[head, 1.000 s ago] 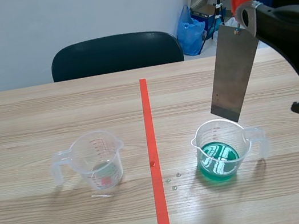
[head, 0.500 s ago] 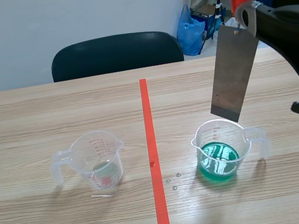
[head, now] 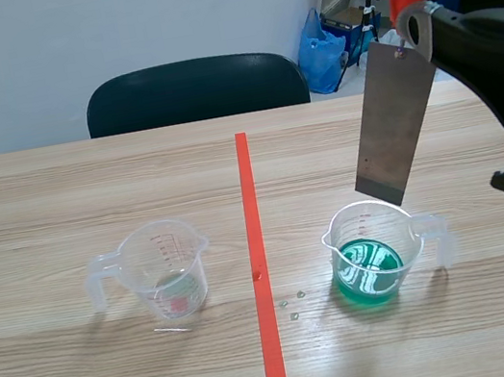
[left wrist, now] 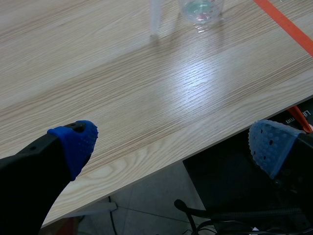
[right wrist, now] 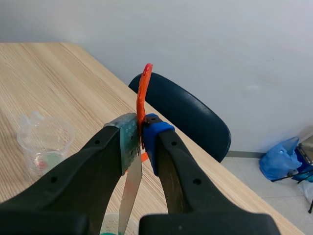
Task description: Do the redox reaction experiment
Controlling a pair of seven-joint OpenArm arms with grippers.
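My right gripper [right wrist: 142, 139] is clamped tight on the top end of a metal strip [head: 393, 120], the two pads pressing it from either side. An orange tab [right wrist: 143, 83] fixed to that end sticks up past my fingertips. The strip hangs down from the grip, flat and grey, tilted a little off vertical. I hold it raised over the right half of the bench [head: 42, 216].

Its lower edge sits just above the far rim of the cup of green liquid [head: 373, 255] and is clear of the liquid itself. That cup is clear plastic with a handle on its right side, standing just right of the orange-red tape line [head: 258, 265]. A few small droplets [head: 292, 304] lie on the wood between the line and the cup.

My left gripper [left wrist: 171, 144] has its fingers spread wide apart, holding nothing. It hangs low over the near edge of the bench, one blue pad above the wood and the other past the edge. Well ahead of it stands the clear cup [head: 163, 267], left of the tape line, with only a little pale liquid and a reddish spot at its bottom.

Beyond the far edge of the bench are a dark chair [head: 196, 91] and a blue bag [head: 318, 50] by the wall.
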